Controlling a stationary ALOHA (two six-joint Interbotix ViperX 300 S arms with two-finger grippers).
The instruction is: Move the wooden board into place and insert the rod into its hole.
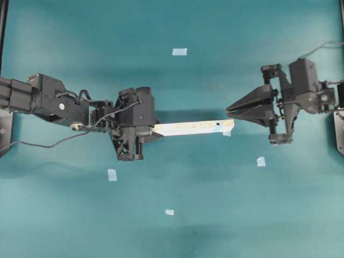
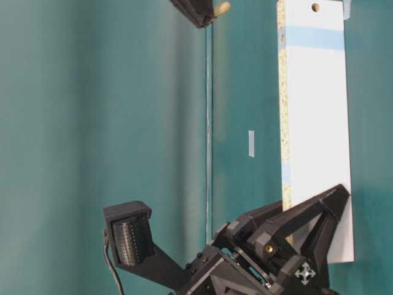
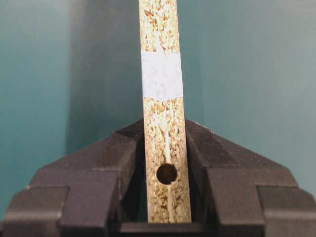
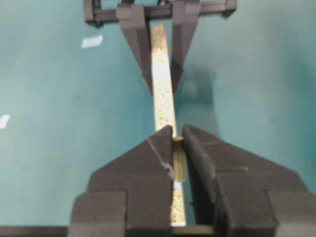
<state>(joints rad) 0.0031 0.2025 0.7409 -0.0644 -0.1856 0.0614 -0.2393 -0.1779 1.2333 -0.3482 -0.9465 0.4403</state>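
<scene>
Two black robot arms face each other across a flat teal table [image 1: 172,231], a long narrow board [image 1: 191,128] standing between them on the surface. Pale tape squares [image 1: 112,174] lie scattered over the tabletop, near and far, well apart from the arms.

The left gripper [image 1: 156,129] has its jaws pinched on the board's left end, one finger against each whitish face, so the strip stands on edge and runs level toward the right. From the left wrist camera the speckled chipboard edge [image 3: 165,148] rises between the angular black fingers [image 3: 113,163], crossed by a pale-blue tape band [image 3: 162,75]; a small dark round bore [image 3: 167,173] sits in that edge down between the fingers. The board's far part is cut off by the frame.

At the board's free end a broad light-blue tape stripe [image 2: 313,38] crosses the face, and the hole [image 2: 315,7] shows just beyond it (in the overhead view it is only a dark speck).

The right gripper [image 1: 230,110] hangs just beside that end, on its far side, apart from the board. Its wedge-shaped jaws are drawn nearly together on the rod [image 2: 221,8], a tiny cream peg whose tip alone pokes out. In the right wrist view the peg is blurred and mostly hidden between the fingertips.
</scene>
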